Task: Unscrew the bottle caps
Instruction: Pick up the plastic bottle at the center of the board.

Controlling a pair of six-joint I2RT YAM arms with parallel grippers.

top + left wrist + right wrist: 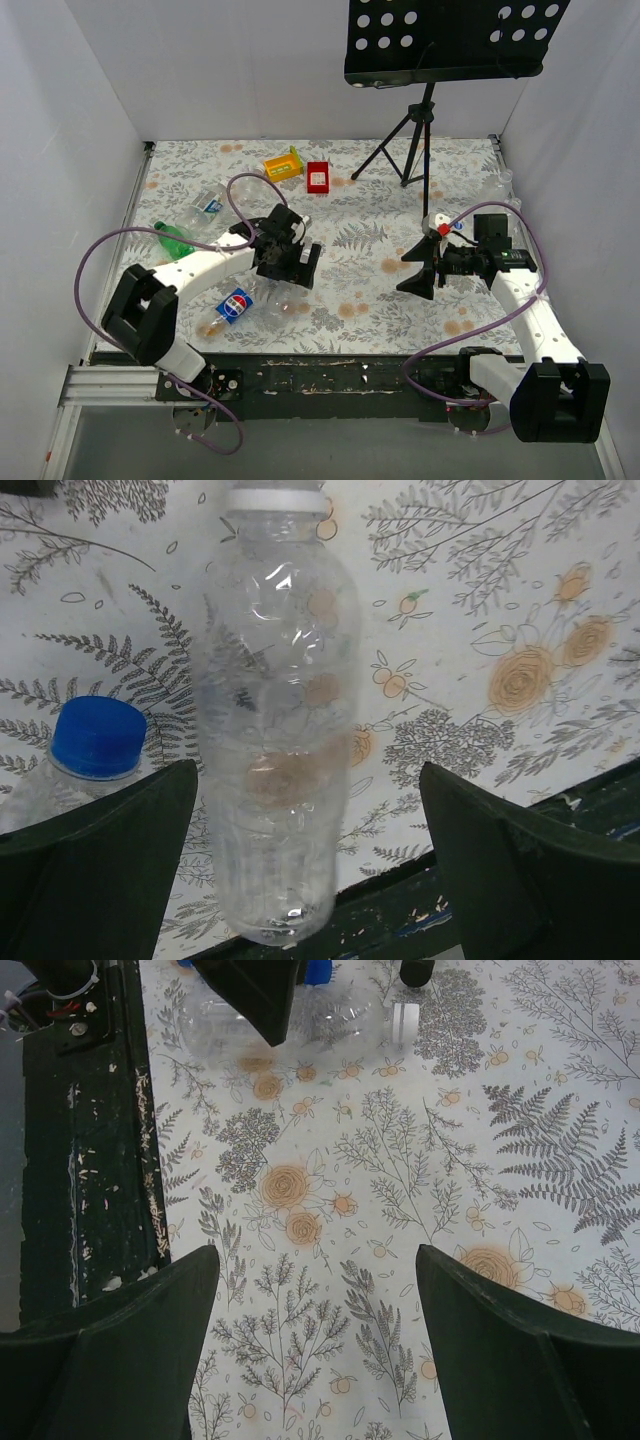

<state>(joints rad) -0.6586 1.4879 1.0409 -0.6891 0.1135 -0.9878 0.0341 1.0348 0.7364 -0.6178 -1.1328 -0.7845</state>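
My left gripper (307, 775) stands wide open astride the clear bottle (280, 730), which lies on its side on the flowered tablecloth (480, 600). One of my fingers (100, 860) is just beside the bottle's flank, so close that I cannot tell whether it touches. The other is clearly apart from the bottle, with cloth showing between them. Nothing is clamped. The white cap (275, 500) sits screwed on the neck of the clear bottle, at the end pointing away from my wrist. A blue cap (98, 737) tops a second bottle (40, 790) lying just beside the clear bottle, by the closer finger. My right gripper (318, 1255) is also spread apart and holds nothing. It hangs over bare cloth, well apart from the clear bottle and on its cap side.
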